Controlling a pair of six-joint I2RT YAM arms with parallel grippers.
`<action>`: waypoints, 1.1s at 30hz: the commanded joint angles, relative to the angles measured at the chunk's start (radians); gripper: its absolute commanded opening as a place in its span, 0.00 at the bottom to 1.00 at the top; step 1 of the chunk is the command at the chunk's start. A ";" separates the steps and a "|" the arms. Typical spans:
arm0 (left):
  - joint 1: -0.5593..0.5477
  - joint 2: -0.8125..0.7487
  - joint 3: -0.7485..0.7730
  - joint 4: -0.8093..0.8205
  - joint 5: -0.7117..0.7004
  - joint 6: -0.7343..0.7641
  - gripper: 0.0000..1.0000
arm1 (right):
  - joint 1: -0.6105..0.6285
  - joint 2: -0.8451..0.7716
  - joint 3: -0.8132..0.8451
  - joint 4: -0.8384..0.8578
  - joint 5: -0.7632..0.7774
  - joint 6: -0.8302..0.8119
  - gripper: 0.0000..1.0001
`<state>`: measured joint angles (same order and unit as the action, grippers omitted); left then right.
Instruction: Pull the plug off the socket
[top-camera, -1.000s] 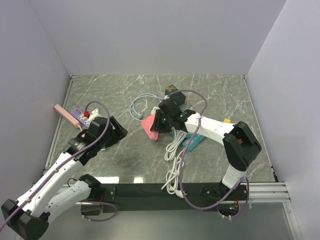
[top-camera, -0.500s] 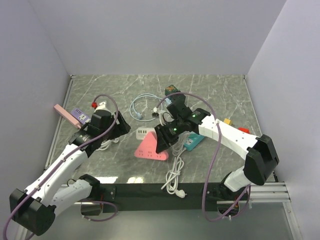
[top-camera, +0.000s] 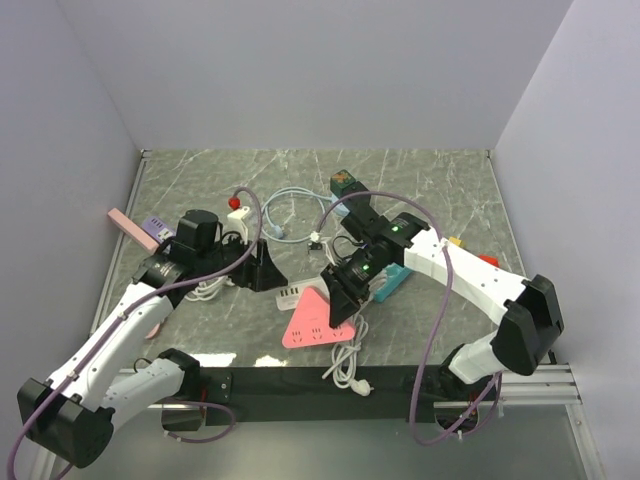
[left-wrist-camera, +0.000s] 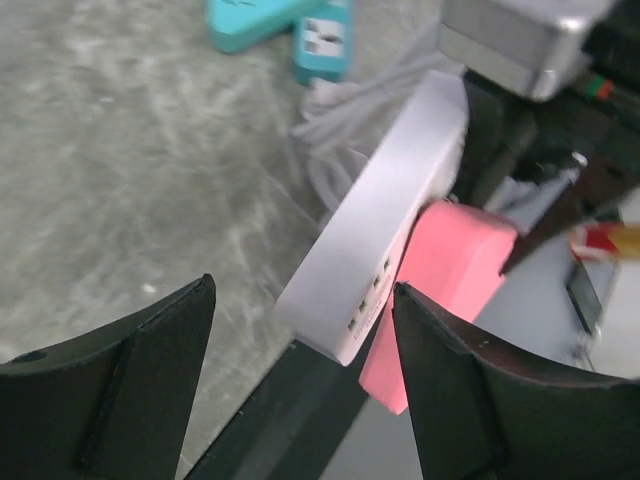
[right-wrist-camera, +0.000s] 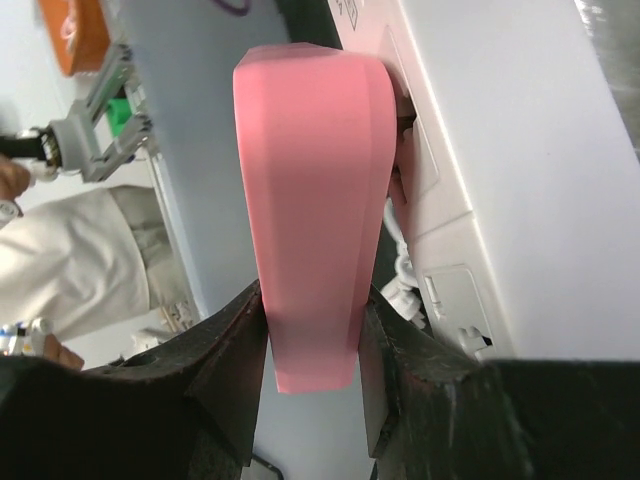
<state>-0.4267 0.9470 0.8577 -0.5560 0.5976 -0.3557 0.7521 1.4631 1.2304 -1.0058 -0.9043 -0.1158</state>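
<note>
Beside the pink socket (top-camera: 312, 322), which the right fingers (right-wrist-camera: 225, 370) squeeze tight, the white plug (top-camera: 292, 294) sits stuck in, so the wide-open, empty left fingers (left-wrist-camera: 130, 370) likely must grab it and pull.

Brightly and evenly lit from overhead in the top view, soft and diffuse, with only faint shadows close under the arms on the table (top-camera: 440, 190) and a pale strip of glare along its near edge at lower left. Sharp from edge to edge. Softer in the left wrist view: left fingers (left-wrist-camera: 120, 370) at the bottom blurred and dull-sheened, white block (left-wrist-camera: 385, 220) at centre slightly washed out. In the right wrist view, pink socket (right-wrist-camera: 310, 200) evenly lit at centre, right fingers (right-wrist-camera: 220, 380) near black below, upper left background out of focus.
</note>
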 joint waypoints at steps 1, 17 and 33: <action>0.005 -0.002 0.073 -0.062 0.223 0.142 0.77 | -0.007 -0.104 0.047 -0.037 -0.163 -0.056 0.00; -0.027 0.038 0.083 -0.061 0.617 0.181 0.76 | 0.018 -0.147 0.059 -0.077 -0.292 -0.108 0.00; -0.178 0.111 0.086 -0.090 0.381 0.193 0.01 | 0.027 -0.035 0.176 -0.178 -0.370 -0.223 0.00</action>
<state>-0.5930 1.0702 0.9112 -0.6880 1.0317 -0.1963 0.7734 1.4300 1.3315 -1.2213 -1.1175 -0.3027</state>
